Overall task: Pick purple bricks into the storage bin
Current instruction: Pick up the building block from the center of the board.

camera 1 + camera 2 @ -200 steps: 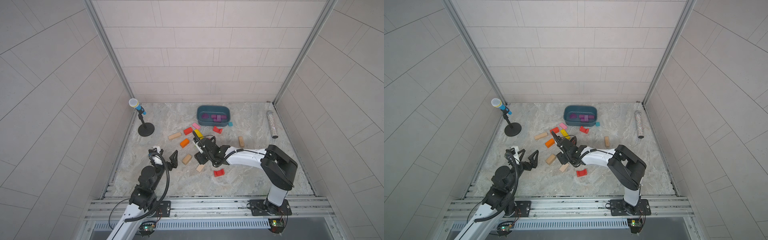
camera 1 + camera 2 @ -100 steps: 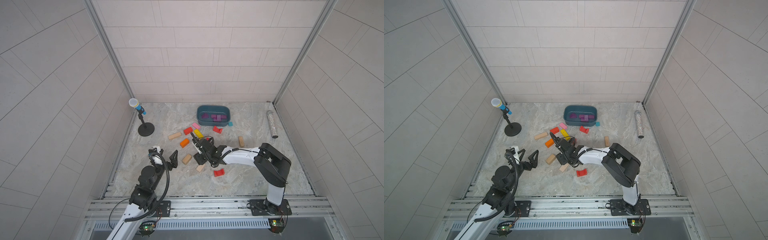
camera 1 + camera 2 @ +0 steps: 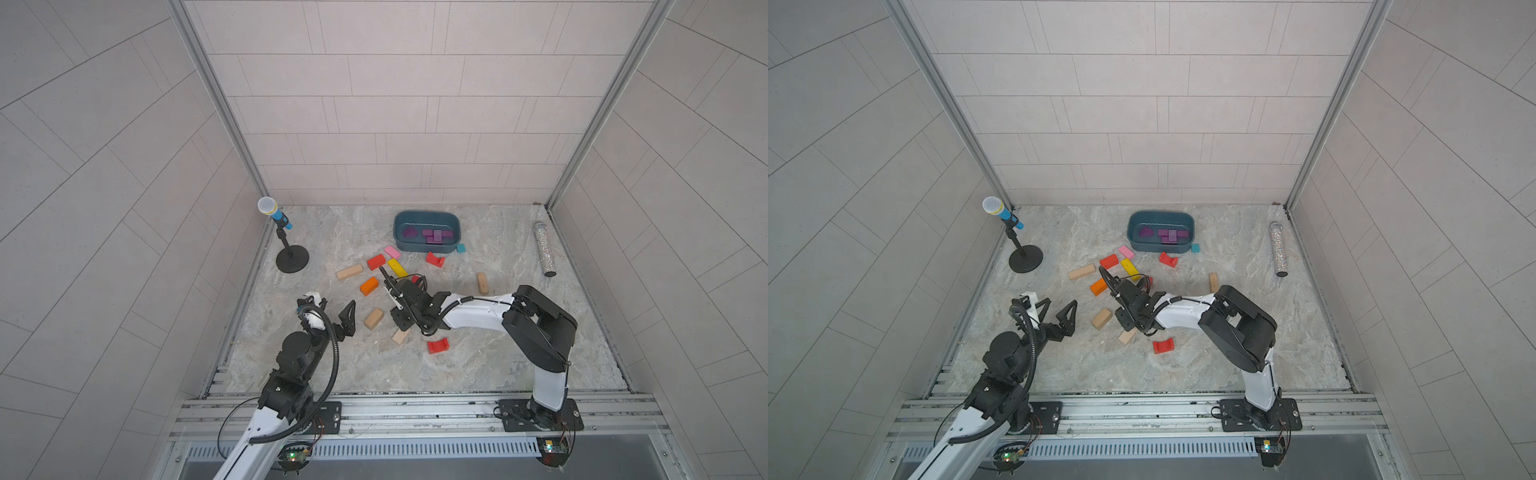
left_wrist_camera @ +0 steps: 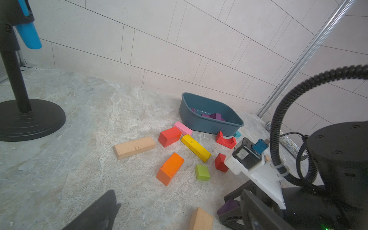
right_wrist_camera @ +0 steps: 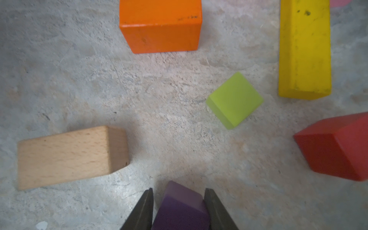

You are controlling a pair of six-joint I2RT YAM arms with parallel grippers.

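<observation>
The right claw (image 5: 178,189) is down low on the floor (image 5: 179,129), in the near middle of the scattered blocks. Its two fingers (image 5: 143,211) sit one on each side of a purple brick (image 5: 179,209), pulled in narrow and pressing on it. The brick looks like it is not lifted yet. Holding it by two sides should stop it from slipping out on the way up. A wood block (image 5: 69,157) lies just to its left and a green block (image 5: 235,99) lies a little farther off. Both are apart from the fingers, so the grab has room and should not bump them. The bin (image 3: 428,248) sits at the far side with other purple bricks (image 3: 434,237) lying inside it. An orange block (image 3: 369,286), a yellow block (image 3: 397,267) and a red block (image 3: 376,262) lie between the claw and the bin. So I think the brick must go up high enough to pass over them and over the bin wall. The left claw (image 3: 336,302) hangs at the near left, spread wide and holding nothing, out of the way
</observation>
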